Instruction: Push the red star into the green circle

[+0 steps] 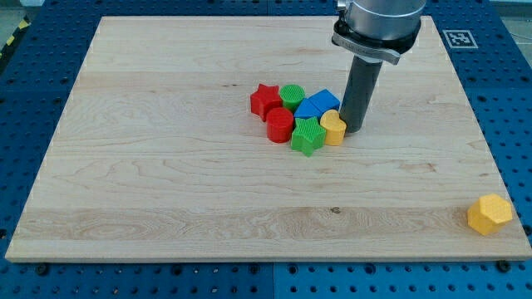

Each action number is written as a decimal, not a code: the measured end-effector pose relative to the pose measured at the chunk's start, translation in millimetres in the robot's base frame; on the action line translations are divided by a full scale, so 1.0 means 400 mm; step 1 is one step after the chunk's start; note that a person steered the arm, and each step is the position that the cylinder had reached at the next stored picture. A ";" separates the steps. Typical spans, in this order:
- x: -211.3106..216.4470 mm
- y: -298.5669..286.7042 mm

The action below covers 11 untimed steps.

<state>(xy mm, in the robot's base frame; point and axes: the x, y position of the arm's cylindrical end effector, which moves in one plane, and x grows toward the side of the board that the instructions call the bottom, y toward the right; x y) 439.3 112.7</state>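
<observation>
The red star (264, 100) lies near the board's middle, touching the green circle (292, 95) on its right. They are part of a tight cluster with a red cylinder-like block (280, 125), a green star (307, 135), two blue blocks (317, 105) and a yellow heart (333, 128). My tip (352, 129) stands at the cluster's right side, right next to the yellow heart and the blue block, on the far side from the red star.
A yellow hexagon (490, 214) sits alone near the board's bottom right corner. The wooden board (166, 183) lies on a blue perforated table, with a fiducial tag (460, 38) past its top right corner.
</observation>
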 end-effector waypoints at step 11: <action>-0.013 -0.358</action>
